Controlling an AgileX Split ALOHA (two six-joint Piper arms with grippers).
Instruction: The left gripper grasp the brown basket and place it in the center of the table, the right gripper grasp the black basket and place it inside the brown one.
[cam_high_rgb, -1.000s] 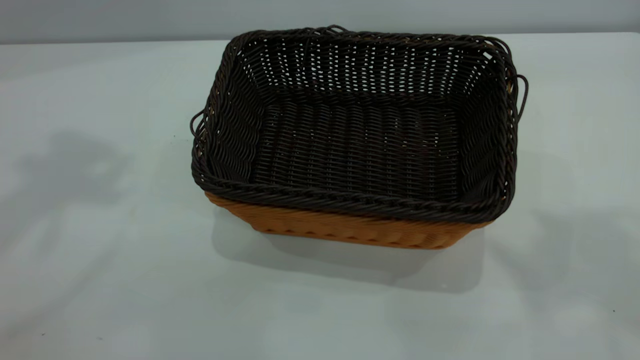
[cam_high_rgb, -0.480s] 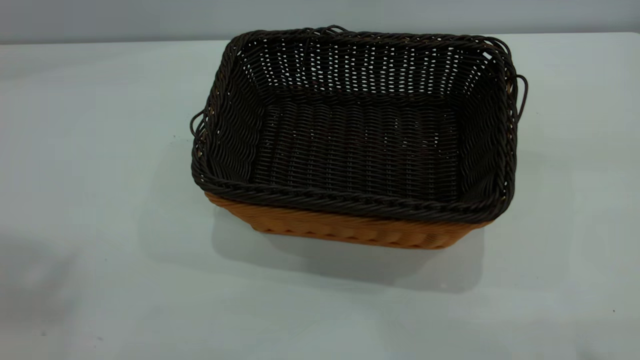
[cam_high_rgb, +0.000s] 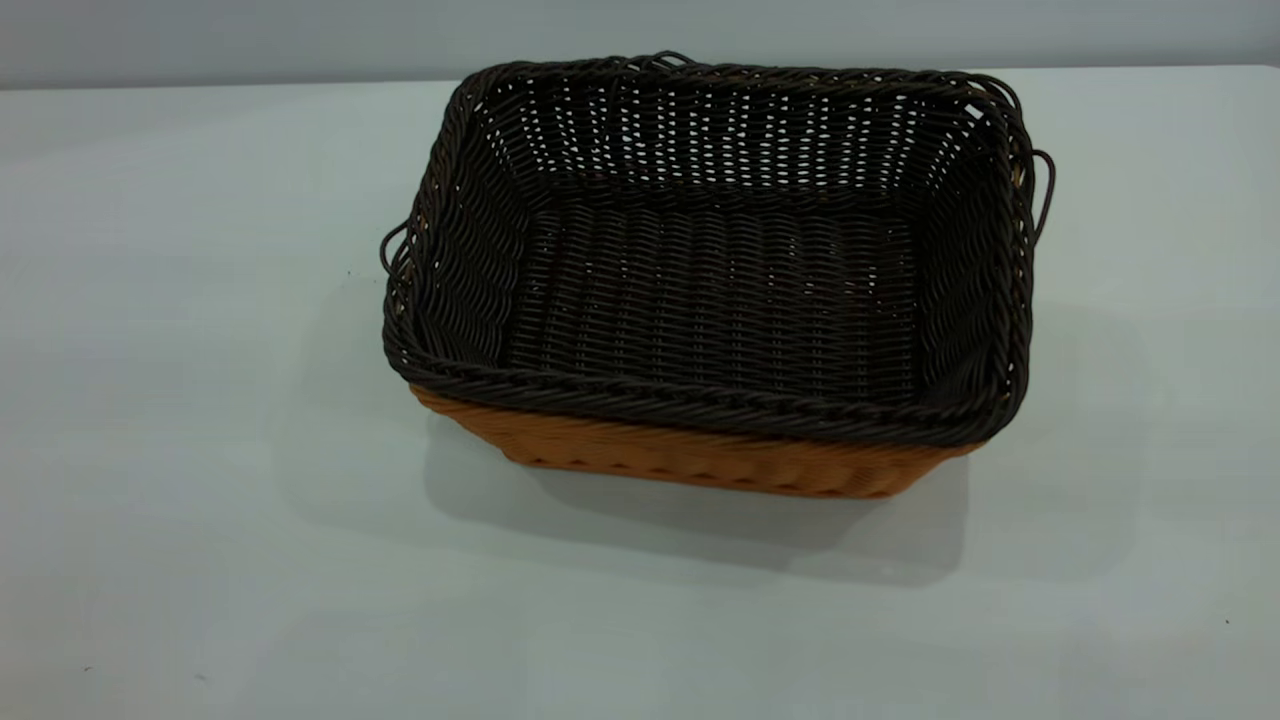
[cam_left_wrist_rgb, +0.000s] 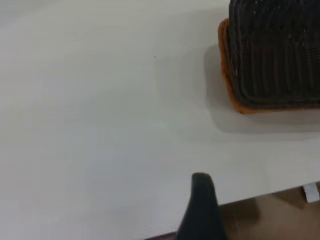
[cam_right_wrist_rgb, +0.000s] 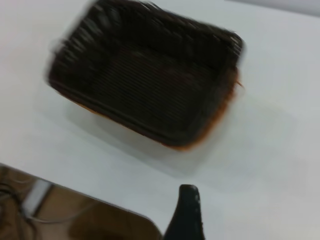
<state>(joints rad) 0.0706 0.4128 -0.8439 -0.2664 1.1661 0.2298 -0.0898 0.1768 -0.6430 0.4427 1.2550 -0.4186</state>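
Observation:
The black basket (cam_high_rgb: 715, 290) sits nested inside the brown basket (cam_high_rgb: 690, 460) near the middle of the table (cam_high_rgb: 200, 450). Only the brown basket's orange front wall shows below the black rim. Both grippers are out of the exterior view. In the left wrist view my left gripper (cam_left_wrist_rgb: 248, 200) hangs over the table's edge, well away from the baskets (cam_left_wrist_rgb: 275, 55), open and empty, with one dark finger (cam_left_wrist_rgb: 201, 205) showing. In the right wrist view my right gripper (cam_right_wrist_rgb: 225, 202) is also off the baskets (cam_right_wrist_rgb: 145, 80), open and empty, with one finger (cam_right_wrist_rgb: 186, 210) showing.
The table's edge and the brown floor (cam_left_wrist_rgb: 270, 220) below it show in both wrist views. A few tiny dark specks lie on the tabletop. A grey wall (cam_high_rgb: 300, 35) stands behind the table.
The arms' shadows on the table at the left and right have slid off and faded. The nested baskets have not moved.

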